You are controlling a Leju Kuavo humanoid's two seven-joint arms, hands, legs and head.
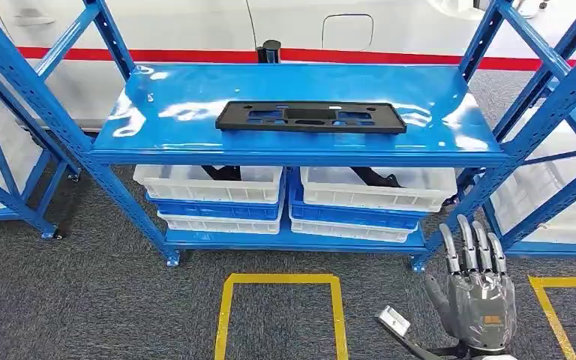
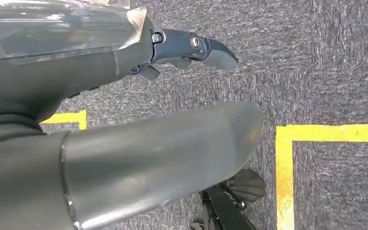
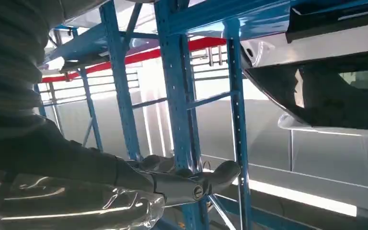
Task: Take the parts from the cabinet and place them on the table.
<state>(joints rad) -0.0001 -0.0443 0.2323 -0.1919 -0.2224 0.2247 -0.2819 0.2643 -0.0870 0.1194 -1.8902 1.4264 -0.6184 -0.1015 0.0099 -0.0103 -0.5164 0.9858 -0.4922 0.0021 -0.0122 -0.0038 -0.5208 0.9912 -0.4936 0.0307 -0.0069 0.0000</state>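
Right hand [image 1: 474, 289] was raised low in front of the rack [image 1: 300, 154], just off its right front leg, fingers straight and spread, holding nothing. In the right wrist view the same hand [image 3: 172, 184] showed its fingers extended toward the blue uprights.

Left hand [image 2: 139, 143] hung over grey carpet [image 2: 340, 57] beside a yellow floor line [image 2: 285, 172]; thumb and one dark fingertip [image 2: 211, 50] showed, with nothing between them, but whether the fingers were spread or curled could not be told.

The part [image 1: 311, 117] lay flat on the rack's top shelf, near the middle, long side across. It was a black, flat, rectangular plate with several cut-out openings and a few pale spots along it.

Under that shelf, white bins [image 1: 210, 184] sat stacked on blue ones [image 1: 217, 210], dark pieces showing in the top bins. Yellow tape [image 1: 281, 279] marked the floor before the rack.
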